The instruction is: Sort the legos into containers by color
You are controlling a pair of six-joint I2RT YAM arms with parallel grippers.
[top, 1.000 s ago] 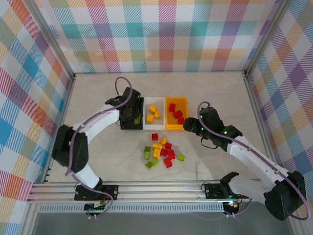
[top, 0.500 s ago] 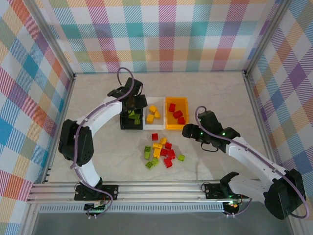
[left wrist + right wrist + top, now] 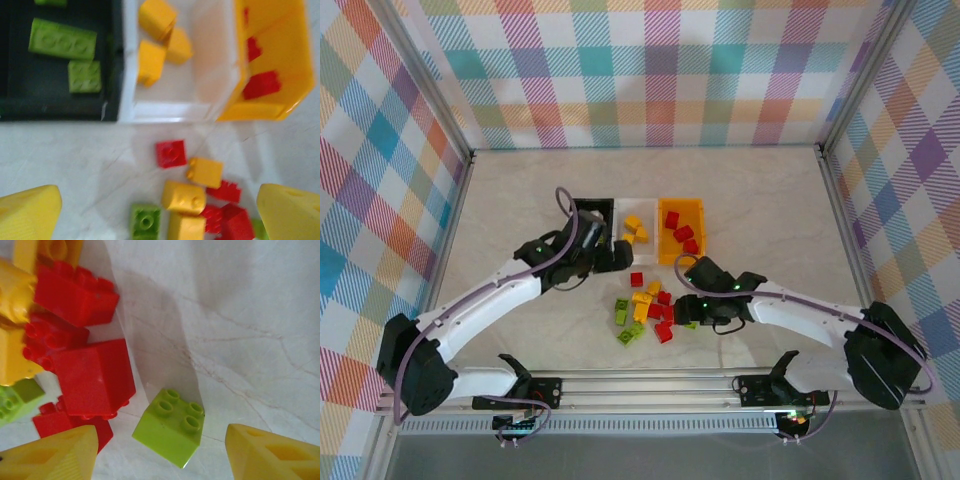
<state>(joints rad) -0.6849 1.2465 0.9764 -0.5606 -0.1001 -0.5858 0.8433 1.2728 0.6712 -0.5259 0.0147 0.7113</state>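
While the right tool (image 3: 162, 457) hangs low over the counter (image 3: 240, 315), its two yellow wedge-shaped fingers (image 3: 270, 455) stand wide apart and hold nothing. A lime green brick (image 3: 170, 427) with four round studs lies on the pale, marble-veined surface just ahead of the gap. To its left, glossy red bricks (image 3: 95, 377) and yellow bricks (image 3: 12, 305) crowd together in the loose pile (image 3: 650, 310). The left tool (image 3: 160, 215) is likewise spread wide and empty, poised above the pile's far edge, just short of the bins. The three rectangular plastic bins sit side by side, touching. The black bin (image 3: 60, 107) holds flat green pieces (image 3: 62, 42), the white bin (image 3: 175, 112) chunky yellow pieces (image 3: 157, 20), and the orange-yellow bin (image 3: 255, 111) red pieces (image 3: 262, 85).
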